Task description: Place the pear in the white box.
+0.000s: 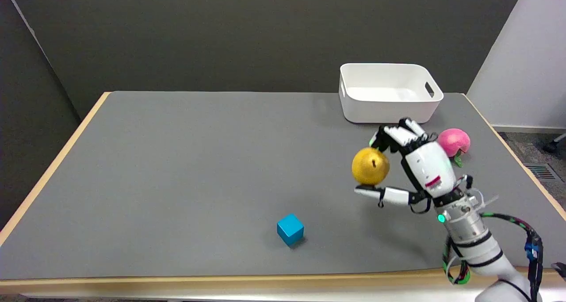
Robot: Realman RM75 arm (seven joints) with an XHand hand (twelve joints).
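One yellow pear (370,166) sits gripped in the right hand (413,160) above the worktop (199,169), near the white box (389,92).

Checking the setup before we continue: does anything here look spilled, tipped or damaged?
Nothing stands out. The right hand holds the pear, the white box sits upright, and the pink fruit and blue cube rest on the table.

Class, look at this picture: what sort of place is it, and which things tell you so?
Probably a robotics lab or test room: a bare grey table, plain partition walls, and a robot's right hand holding a pear near a white box.
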